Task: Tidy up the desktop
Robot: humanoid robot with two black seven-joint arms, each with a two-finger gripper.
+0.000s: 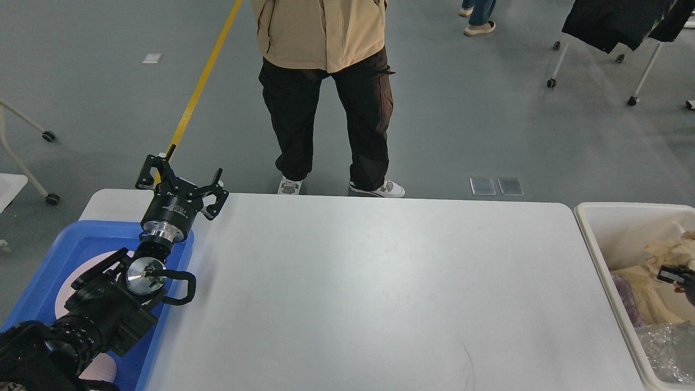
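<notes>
The white desktop [380,282] fills the middle of the head view and bears nothing but faint marks. My left gripper [179,183] is open and empty, held up over the desktop's far left corner beside the blue tray [65,244]. Only the dark tip of my right gripper [673,274] shows at the right edge, over the cream bin [589,217]. Its fingers cannot be told apart. Crumpled tan paper [670,248] lies in the bin right by that tip; I cannot tell if it is held.
The bin also holds a purple item [624,293] and clear plastic wrap [668,347]. The blue tray holds a pink round thing [68,285] under my left arm. A person [326,108] stands at the table's far edge. Wheeled racks stand at the far right.
</notes>
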